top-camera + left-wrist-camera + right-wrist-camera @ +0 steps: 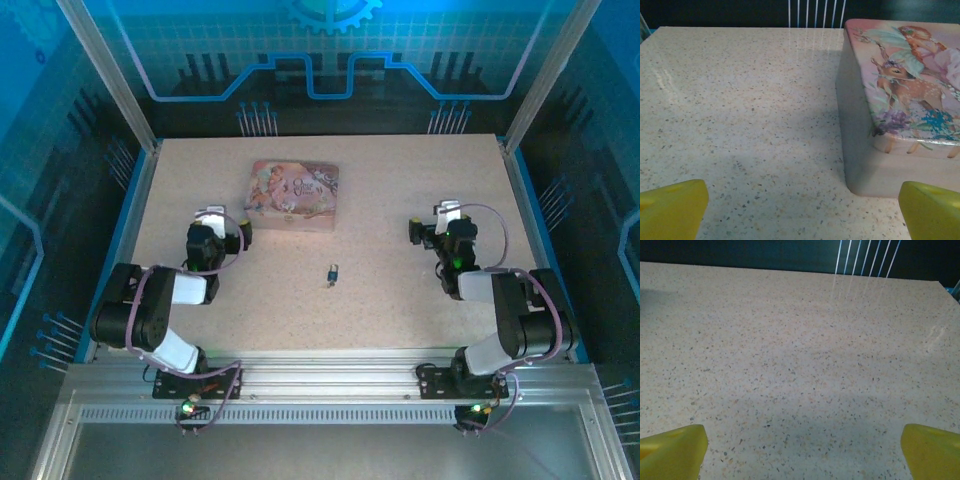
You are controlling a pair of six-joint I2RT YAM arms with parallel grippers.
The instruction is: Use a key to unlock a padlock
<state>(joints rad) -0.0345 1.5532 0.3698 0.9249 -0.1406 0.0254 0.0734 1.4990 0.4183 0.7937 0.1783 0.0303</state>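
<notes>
Padlock [332, 272] lay flat on the speckled worktop [400, 310] approx. mid-way btwn the two arms, well apart from both sets of fingers. It sat right of and nearer the bases than the left fingers [672, 210], and left of and nearer the bases than the right fingers [672, 452]. Left fingers were spread wide w/ nothing btwn them but bare worktop. The pink tin [900, 100] stood just ahead of their right-hand tip, not touching it. Right fingers were likewise spread wide, holding nothing, over bare worktop. Tin was farther back than the padlock and to its left. Padlock looked tiny and dark w/ a bluish glint, far smaller than the tin. A thin dark bit at its near end was poss. the key [327, 284], but too small to tell, and the shackle state couldn't be made out either.
</notes>
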